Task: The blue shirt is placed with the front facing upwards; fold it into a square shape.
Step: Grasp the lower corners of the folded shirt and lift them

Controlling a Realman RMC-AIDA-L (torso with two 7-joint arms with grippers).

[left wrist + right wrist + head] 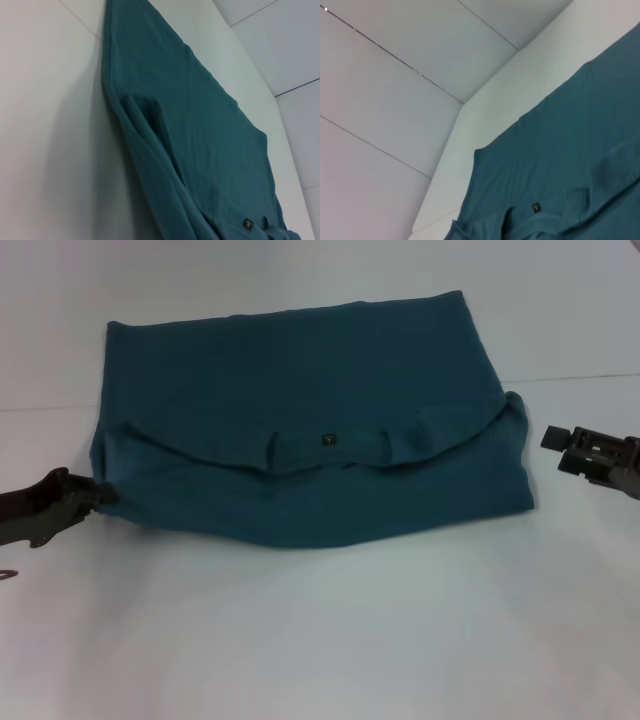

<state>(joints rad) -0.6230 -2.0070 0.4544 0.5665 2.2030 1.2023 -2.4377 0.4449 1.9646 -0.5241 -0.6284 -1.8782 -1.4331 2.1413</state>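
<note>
The blue shirt (300,390) lies folded into a wide band on the white table (320,640). Its collar edge curves across the middle, with the small dark label (327,439) showing. No print shows. My left gripper (100,496) is low at the shirt's left edge and touches the cloth there. My right gripper (550,437) hovers to the right of the shirt's right edge, a little apart from it. The shirt also shows in the left wrist view (200,140) and in the right wrist view (570,150), each with the label (247,224) (536,207).
The white table runs wide in front of the shirt. Its far edge (570,378) meets a pale panelled wall (395,100) just behind the shirt. Nothing else lies on the table.
</note>
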